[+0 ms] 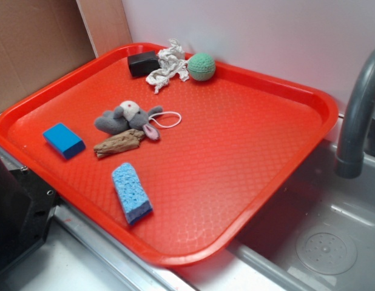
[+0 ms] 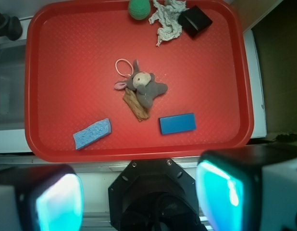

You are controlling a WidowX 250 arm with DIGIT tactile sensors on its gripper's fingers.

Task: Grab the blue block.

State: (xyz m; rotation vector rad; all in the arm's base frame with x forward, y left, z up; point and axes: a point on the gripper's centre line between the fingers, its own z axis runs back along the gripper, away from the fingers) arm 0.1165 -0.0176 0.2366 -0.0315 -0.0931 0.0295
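Block [image 2: 177, 123] is lying flat near the tray's [image 2: 139, 155] front rim, just right of the wood piece [image 2: 136, 106] and the plush mouse [image 2: 144, 86], untouched. I am hovering high above the tray's near edge, my hand [image 2: 139, 195] spread wide with both fingers [image 2: 221, 195] showing at the bottom of the wrist view and nothing between them. Trouble, as I am judging it, is lying in the sponge [image 2: 92, 134]: it is blue too, resting left of the block, and drifting that way would mean closing on the wrong thing. Coming down off-centre, I am also risking nudging the block against the wood or clipping the rim, since the block is sitting close to both.
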